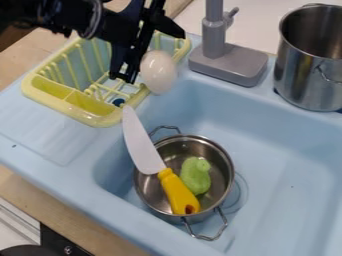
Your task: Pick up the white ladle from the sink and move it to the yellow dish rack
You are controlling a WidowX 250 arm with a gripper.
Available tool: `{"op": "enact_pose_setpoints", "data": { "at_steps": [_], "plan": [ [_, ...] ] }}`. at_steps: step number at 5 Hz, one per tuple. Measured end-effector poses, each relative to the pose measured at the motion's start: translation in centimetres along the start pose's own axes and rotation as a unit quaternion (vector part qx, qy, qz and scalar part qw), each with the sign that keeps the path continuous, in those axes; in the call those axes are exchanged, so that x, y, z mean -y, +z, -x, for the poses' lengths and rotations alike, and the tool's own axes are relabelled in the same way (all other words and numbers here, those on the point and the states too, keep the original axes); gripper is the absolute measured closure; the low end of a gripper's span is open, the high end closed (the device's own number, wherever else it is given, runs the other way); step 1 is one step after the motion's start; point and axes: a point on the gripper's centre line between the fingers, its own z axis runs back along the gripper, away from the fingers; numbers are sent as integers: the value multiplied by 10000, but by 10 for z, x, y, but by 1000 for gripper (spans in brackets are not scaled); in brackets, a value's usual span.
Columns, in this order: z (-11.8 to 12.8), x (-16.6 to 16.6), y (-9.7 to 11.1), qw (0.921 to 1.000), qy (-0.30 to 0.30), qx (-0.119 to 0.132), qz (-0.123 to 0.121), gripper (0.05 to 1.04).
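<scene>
At the upper left, the black gripper [125, 77] hangs down over the yellow dish rack [100, 120]. Against its right side is a white egg-shaped object [159, 72], in front of the rack's right corner and near the sink edge; whether it is held cannot be made out. Lower down, a small metal pot [222, 160] stands in the blue sink [280, 185]. A green toy vegetable [196, 176] lies inside the pot. A knife [141, 142] leans there too, its yellow handle inside and its pale blade over the rim, pointing up toward the rack.
A grey faucet [230, 62] stands behind the sink, right of the gripper. The tall metal pot [300, 75] is at the upper right, on the sink's back ledge. Along the left runs the drainboard [50, 132], with the wooden counter [67, 215] below it.
</scene>
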Motion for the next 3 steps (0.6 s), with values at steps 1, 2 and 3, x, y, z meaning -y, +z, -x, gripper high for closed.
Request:
{"op": "enact_pose_setpoints", "data": {
  "at_steps": [1,2,3],
  "plan": [
    [12,2,3,9994,-184,61,-284,142],
    [14,1,7,9990,-233,90,-382,108],
    [17,0,12,9971,-164,181,-726,107]
  ]
}}
